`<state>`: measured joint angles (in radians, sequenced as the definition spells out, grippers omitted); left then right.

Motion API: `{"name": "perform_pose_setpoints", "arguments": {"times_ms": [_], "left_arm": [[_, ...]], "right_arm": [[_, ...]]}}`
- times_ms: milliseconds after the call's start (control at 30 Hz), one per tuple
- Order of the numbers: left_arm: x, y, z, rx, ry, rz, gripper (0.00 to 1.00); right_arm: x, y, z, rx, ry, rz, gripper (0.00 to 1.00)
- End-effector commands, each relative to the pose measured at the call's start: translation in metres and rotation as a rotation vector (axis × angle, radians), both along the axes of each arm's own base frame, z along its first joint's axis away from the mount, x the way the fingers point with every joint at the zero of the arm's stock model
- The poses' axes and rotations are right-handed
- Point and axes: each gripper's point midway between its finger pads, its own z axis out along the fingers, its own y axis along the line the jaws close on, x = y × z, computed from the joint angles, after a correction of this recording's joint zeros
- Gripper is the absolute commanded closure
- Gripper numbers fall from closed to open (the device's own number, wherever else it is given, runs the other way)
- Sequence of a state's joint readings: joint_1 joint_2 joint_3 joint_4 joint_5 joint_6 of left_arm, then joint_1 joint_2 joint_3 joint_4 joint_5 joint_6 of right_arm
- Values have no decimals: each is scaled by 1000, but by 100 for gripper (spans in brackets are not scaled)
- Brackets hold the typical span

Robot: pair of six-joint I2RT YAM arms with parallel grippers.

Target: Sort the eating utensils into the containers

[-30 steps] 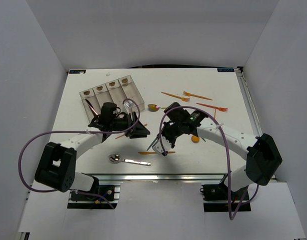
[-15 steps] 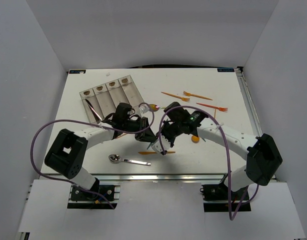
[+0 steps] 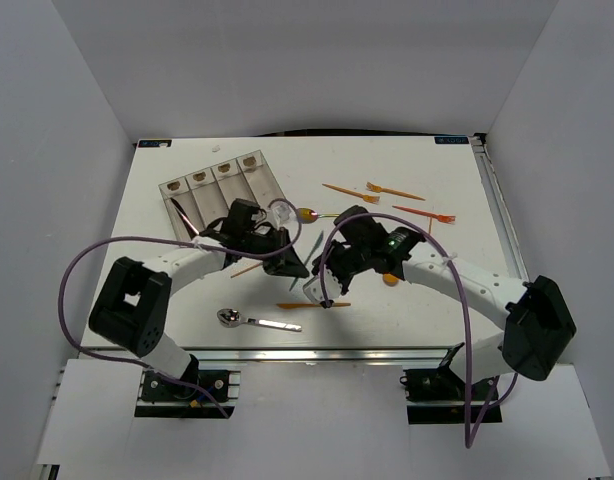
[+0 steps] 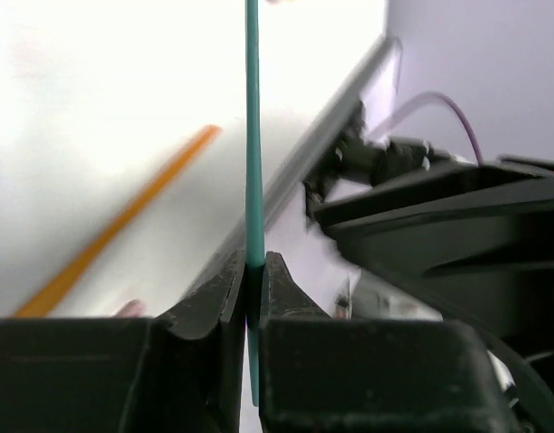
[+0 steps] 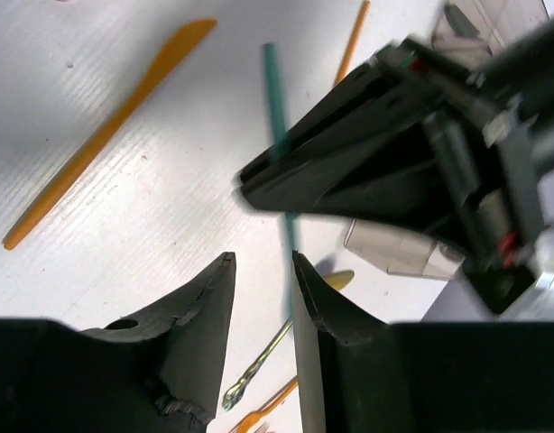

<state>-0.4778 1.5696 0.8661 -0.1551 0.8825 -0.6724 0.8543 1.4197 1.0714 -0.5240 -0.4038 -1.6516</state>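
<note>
Left wrist view: teal utensil (image 4: 253, 135) gripped.
Left hand (image 4: 253, 289) clenched on it; right hand (image 5: 262, 263) released, jaws parted.

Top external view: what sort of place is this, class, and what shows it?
Probably a robotics lab test cell: a left arm and right arm bolted at a white table's edge, plain white walls boxing it in, orange utensils and clear bins laid out for sorting.

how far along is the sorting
Barely begun: one dark utensil lies in the bins. In hand: the left claw is shut on a teal stick, the right claw open beside it. Left: the metal spoon, orange knife, orange forks and others lie on the table.
</note>
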Motion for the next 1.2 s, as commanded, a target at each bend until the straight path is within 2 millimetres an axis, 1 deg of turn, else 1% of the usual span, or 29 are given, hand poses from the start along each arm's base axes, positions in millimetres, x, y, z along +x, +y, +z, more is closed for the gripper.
{"name": "perform_pose_setpoints", "arguments": {"times_ms": [0,33,67,100,133,167,200,233,267,300,367,400,433,467,500,567,600,667,733,800,833,900,933,967,1067,1167], "left_arm": [[29,35,16,85,-94,157,100],[37,50,19,111,-87,214,100],[49,60,35,136,-167,261,100],[56,69,43,154,-196,300,100],[62,85,48,186,-211,349,100],[67,95,60,197,-254,388,100],[79,108,70,231,-298,447,100],[86,127,73,269,-304,504,100],[92,140,83,294,-332,550,100],[104,168,84,352,-344,645,100],[109,197,82,410,-322,731,100],[116,222,77,450,-303,800,100],[119,238,73,470,-283,838,100],[121,248,68,481,-265,855,100],[127,263,58,507,-233,874,100],[134,274,50,534,-216,890,100],[139,278,40,552,-192,889,100],[149,284,40,570,-212,892,100],[160,291,32,597,-202,894,100],[167,294,28,609,-201,894,100],[173,297,24,618,-196,893,100],[179,303,19,643,-199,894,100],[182,306,10,658,-179,890,100],[186,309,9,661,-177,895,100],[190,312,-3,671,-149,881,100],[186,315,-16,691,-119,877,100]], "right_arm": [[9,-2,22,69,-13,-82,62],[9,-4,23,74,-4,-95,62],[8,-5,27,86,2,-105,62],[7,-6,28,94,23,-124,62],[5,-7,28,97,34,-131,63],[4,-8,30,105,43,-142,64],[3,-8,27,107,59,-150,65],[2,-9,25,111,85,-176,68],[3,-8,26,121,90,-187,70],[1,-9,23,119,103,-197,77],[2,-8,22,137,125,-225,83],[1,-10,19,137,137,-235,86],[0,-9,18,140,146,-242,87],[0,-9,18,147,155,-254,88],[-1,-11,14,141,165,-258,88],[-1,-11,13,148,171,-270,88],[0,-11,13,150,171,-274,88],[0,-13,10,148,172,-282,88],[1,-15,8,151,175,-293,88],[2,-17,8,155,180,-303,88],[3,-17,8,159,177,-306,88],[3,-19,6,157,184,-314,88],[4,-19,6,160,185,-318,88],[4,-20,6,160,187,-320,88],[7,-21,6,166,186,-327,88],[8,-21,5,167,186,-331,88]]}}
